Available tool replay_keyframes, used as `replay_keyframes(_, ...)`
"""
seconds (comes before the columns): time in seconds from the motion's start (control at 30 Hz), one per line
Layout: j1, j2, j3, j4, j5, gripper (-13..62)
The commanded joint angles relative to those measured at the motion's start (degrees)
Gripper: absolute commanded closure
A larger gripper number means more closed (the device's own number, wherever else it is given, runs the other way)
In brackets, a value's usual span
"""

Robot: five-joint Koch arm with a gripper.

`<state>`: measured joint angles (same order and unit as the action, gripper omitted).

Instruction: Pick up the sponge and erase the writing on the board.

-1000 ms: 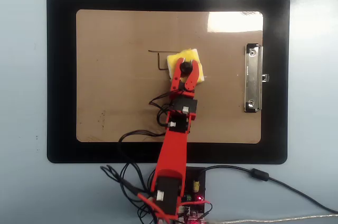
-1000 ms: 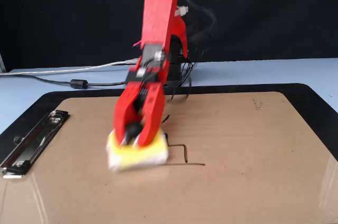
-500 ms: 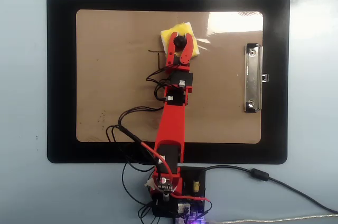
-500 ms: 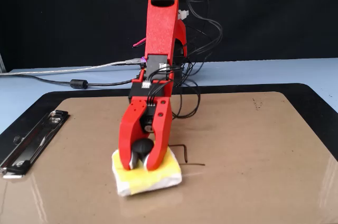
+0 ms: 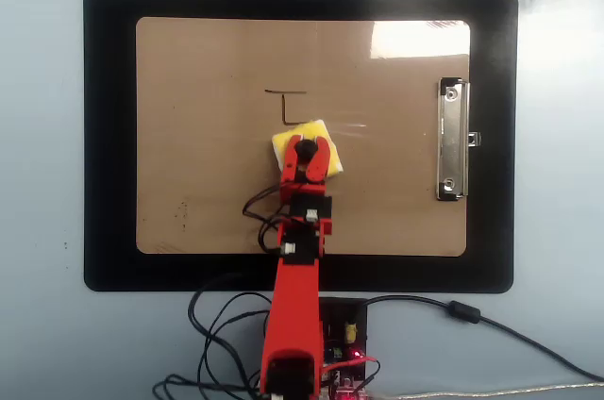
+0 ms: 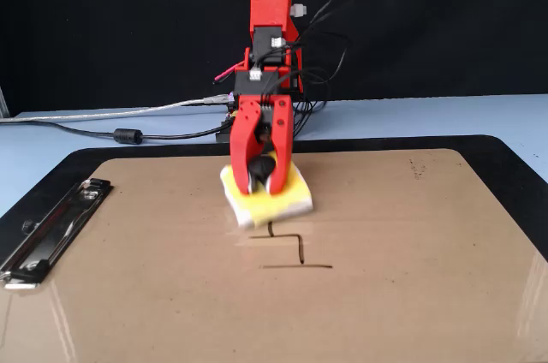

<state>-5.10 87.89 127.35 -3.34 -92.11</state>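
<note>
The tan-brown board (image 5: 208, 174) (image 6: 411, 294) lies on a black mat. The yellow sponge (image 5: 316, 133) (image 6: 287, 200) is held just above the board near its middle. My red gripper (image 5: 307, 147) (image 6: 260, 176) is shut on the sponge's black knob (image 5: 307, 148) (image 6: 261, 168) and holds it up. The writing (image 5: 287, 106) (image 6: 291, 250) is a thin dark bent line with a dash, just beyond the sponge's far edge in the overhead view, in front of it in the fixed view.
A silver clip (image 5: 453, 141) (image 6: 51, 230) sits on the board's right edge in the overhead view, left in the fixed view. The black mat (image 5: 109, 136) (image 6: 514, 166) surrounds the board. Cables and electronics (image 5: 344, 339) lie at my arm's base.
</note>
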Motion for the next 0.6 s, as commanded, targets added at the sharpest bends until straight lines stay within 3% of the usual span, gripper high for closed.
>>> replay_keyframes(0.0, -1.7, -10.4, -9.6, -0.9, -4.0, 57.4)
replay_keyframes(0.1, -3.6, -25.8, -26.8, -0.4, -5.2, 57.4)
replay_keyframes(0.2, -3.5, -24.7, -24.6, 0.4, -5.2, 57.3)
replay_keyframes(0.43, -3.0, 11.5, 13.4, 1.6, -4.7, 57.4)
replay_keyframes(0.57, -0.3, 19.3, 20.0, 1.8, -5.1, 57.4)
